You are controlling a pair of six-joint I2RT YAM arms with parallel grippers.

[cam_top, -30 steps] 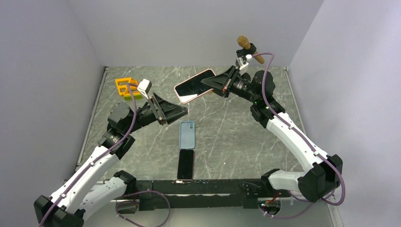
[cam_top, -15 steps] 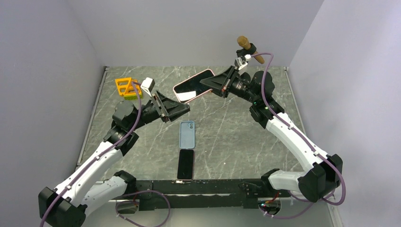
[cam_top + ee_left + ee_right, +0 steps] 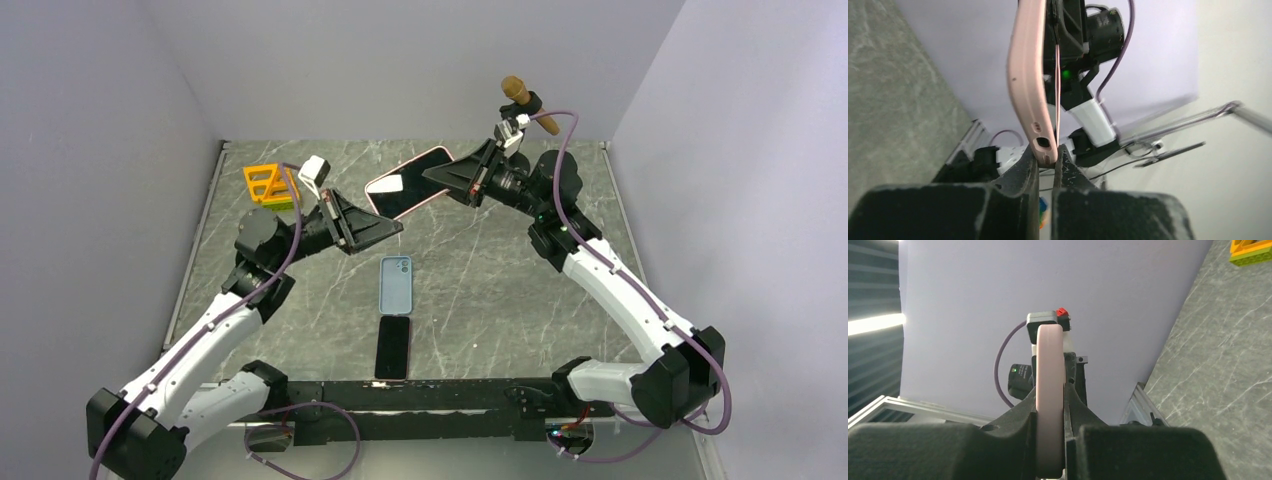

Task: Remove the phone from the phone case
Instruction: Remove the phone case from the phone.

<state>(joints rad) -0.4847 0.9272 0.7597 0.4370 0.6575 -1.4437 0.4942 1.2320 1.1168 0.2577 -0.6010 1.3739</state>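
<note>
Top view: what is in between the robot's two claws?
The pink-cased phone bridges them, held up in the air. The right gripper clamps one end and the left gripper pinches the other. The top view shows this.

**Marbled table, lilac box**

Looking down now on a grey-green marbled tabletop (image 3: pixel 480 290), pale veins running across it. A metal rail (image 3: pixel 193 250) lines its left edge. Plain lilac-grey panels box it in: back wall (image 3: pixel 400 70), left wall (image 3: pixel 90 180), right wall (image 3: pixel 740 180). Over to the right wrist view: a bright strip of light (image 3: pixel 873 324) glows at far left, between dark slats (image 3: pixel 868 280).
</note>
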